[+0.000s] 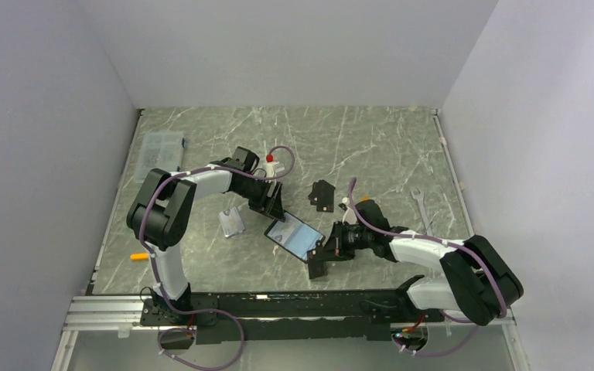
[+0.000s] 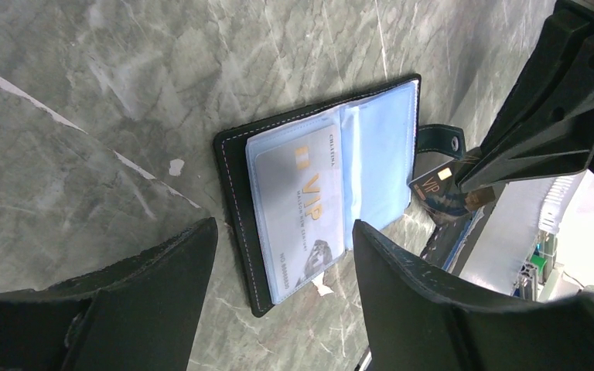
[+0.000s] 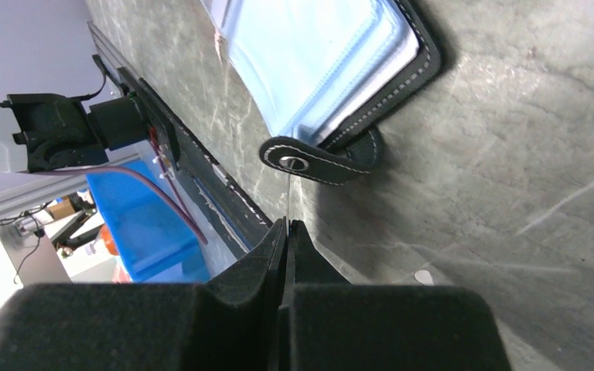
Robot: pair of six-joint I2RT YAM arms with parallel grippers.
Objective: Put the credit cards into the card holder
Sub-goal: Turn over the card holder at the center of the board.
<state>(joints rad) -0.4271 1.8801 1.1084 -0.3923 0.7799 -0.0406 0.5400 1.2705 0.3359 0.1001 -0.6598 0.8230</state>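
My left gripper (image 2: 282,239) hangs wide open and empty over the card holder (image 2: 232,201), which lies spread flat just under its fingers. One VIP card (image 2: 298,209) is already pocketed. My right gripper (image 3: 288,228) is pinched tight on a dark credit card (image 2: 439,185), held edge-on just short of the snap tab (image 3: 309,161). I judge this to be the insertion step: next I must flatten the card and find a pocket mouth. The tab crowds the approach, while the bare table (image 1: 371,147) beyond gives room. The spare cards (image 1: 321,193) wait past my right hand.
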